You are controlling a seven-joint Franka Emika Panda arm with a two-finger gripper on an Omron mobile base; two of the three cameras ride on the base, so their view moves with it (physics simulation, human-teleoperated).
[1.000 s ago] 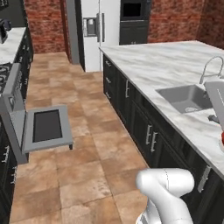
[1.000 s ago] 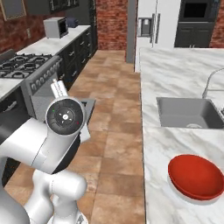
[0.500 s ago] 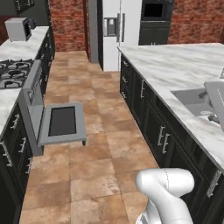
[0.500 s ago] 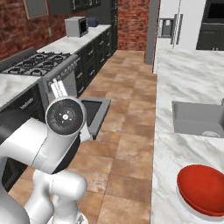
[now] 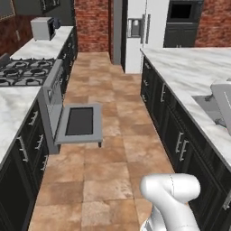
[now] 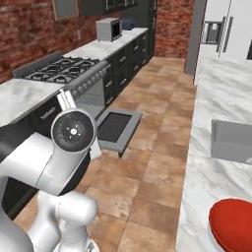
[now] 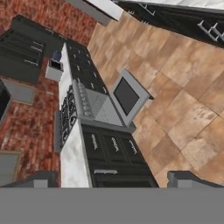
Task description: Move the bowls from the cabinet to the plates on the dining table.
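Observation:
My gripper point(image 7: 116, 181) is open, its two dark fingertips point(image 7: 40, 179) far apart with nothing between them, aimed down at the stove side of the kitchen. Black wall cabinets point(image 7: 24, 50) hang over that counter, their doors looking shut; the bowls are hidden. The dining table point(image 5: 189, 67) is the marble island along the right, with a sink point(image 6: 231, 140) set in it. On its near end lies a red round dish point(image 6: 231, 229), cut off by the frame edge; I cannot tell whether it is a plate alone or a bowl on it.
A gas stove point(image 5: 20, 72) stands on the left with its oven door point(image 5: 80, 122) folded down into the tiled aisle point(image 5: 113, 153). A microwave point(image 5: 43, 28) sits on the far counter. A fridge point(image 5: 135, 31) closes the aisle's far end.
The whole picture has swung: the base has turned left, bringing the stove and aisle to the middle and sliding the island and red dish toward the right edge. The gripper stays open.

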